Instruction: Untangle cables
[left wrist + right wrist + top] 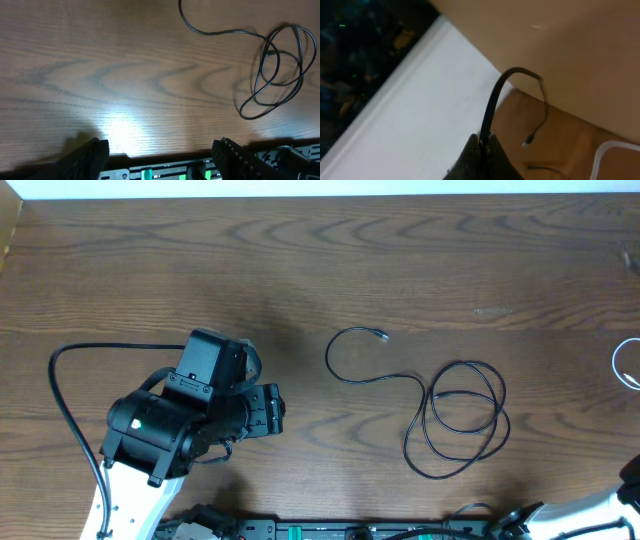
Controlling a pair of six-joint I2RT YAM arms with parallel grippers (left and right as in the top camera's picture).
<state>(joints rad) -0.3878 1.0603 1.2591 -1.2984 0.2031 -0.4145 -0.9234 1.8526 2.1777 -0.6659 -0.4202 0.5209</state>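
Observation:
A thin black cable (430, 395) lies on the wooden table right of centre, in loose overlapping loops with a tail curving to a small plug (381, 335). It also shows in the left wrist view (262, 65) at the upper right. My left gripper (278, 410) is open and empty (162, 152), well left of that cable. My right gripper (484, 140) is shut on another thin black cable (495, 97) that arcs up and hangs down to a small plug (526, 144). A white cable (618, 365) lies at the right edge and shows in the right wrist view (612, 146).
The left arm's thick black lead (60, 395) loops out at the left. A mounting rail (330, 530) runs along the table's front edge. The right arm (628, 485) shows only at the bottom right corner.

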